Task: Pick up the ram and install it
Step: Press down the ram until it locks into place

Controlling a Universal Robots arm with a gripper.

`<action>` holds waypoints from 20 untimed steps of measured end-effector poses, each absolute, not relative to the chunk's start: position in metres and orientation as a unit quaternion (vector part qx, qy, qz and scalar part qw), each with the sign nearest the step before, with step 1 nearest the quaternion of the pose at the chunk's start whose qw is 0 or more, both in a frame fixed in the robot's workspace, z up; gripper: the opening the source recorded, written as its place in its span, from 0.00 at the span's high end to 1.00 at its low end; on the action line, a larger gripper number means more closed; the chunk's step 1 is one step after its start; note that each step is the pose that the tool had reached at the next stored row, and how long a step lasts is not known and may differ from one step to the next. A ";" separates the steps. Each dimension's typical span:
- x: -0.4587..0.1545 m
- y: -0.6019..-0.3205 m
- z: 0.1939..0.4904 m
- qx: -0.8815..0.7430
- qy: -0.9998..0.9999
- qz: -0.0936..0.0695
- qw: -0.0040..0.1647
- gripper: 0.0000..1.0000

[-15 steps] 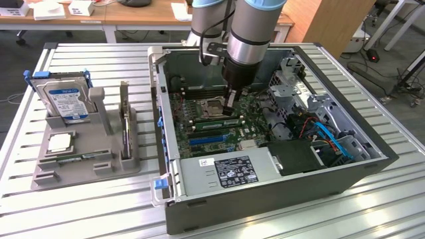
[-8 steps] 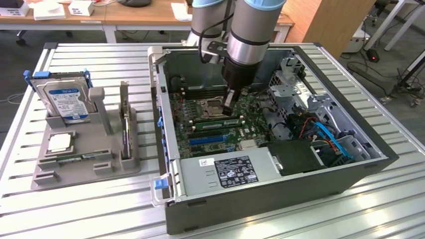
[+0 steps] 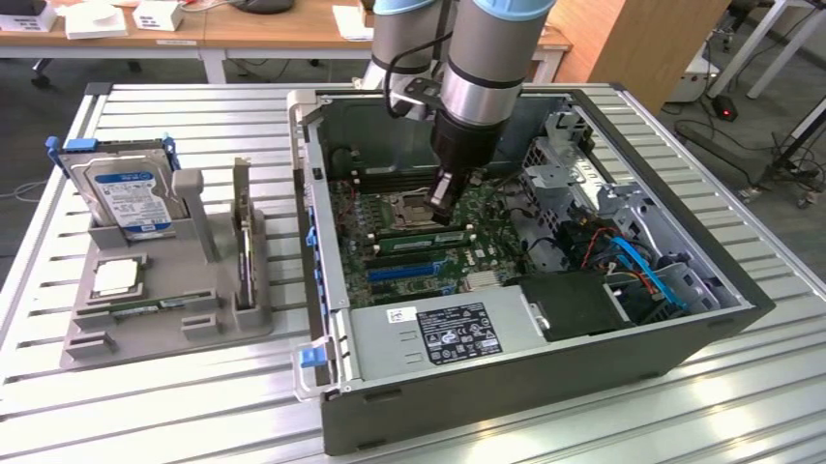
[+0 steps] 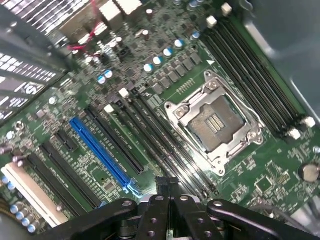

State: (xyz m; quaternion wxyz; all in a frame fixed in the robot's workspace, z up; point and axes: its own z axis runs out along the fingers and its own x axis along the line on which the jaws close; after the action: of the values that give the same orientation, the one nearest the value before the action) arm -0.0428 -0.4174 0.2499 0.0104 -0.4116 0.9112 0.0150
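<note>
The hand (image 3: pixel 443 215) is lowered into the open computer case (image 3: pixel 516 387) on the desk (image 3: pixel 155 406), its fingers brought together just above the memory slots (image 4: pixel 165 145) beside the empty processor socket (image 4: pixel 215 122). The ram (image 3: pixel 432 235) appears seated there. If pressed unevenly, it could be left half-latched, or the board strained.

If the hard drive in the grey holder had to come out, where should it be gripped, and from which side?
Probably at its upper part, coming from above with the jaws across the flat front and back faces. The hard drive stands nearly upright in the grey holder, which encloses its lower end and leaves the upper part free.
</note>
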 end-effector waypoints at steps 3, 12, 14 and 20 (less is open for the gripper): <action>-0.043 -0.417 0.250 -0.391 0.920 0.015 0.011 0.91; -0.043 -0.417 0.249 -0.318 0.948 0.014 0.012 0.91; -0.043 -0.417 0.249 -0.304 0.953 0.014 0.012 0.91; -0.043 -0.417 0.249 -0.254 0.967 0.013 0.013 0.91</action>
State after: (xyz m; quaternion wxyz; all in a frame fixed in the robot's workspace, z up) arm -0.0428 -0.4174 0.2486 0.0127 -0.2538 0.9671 0.0130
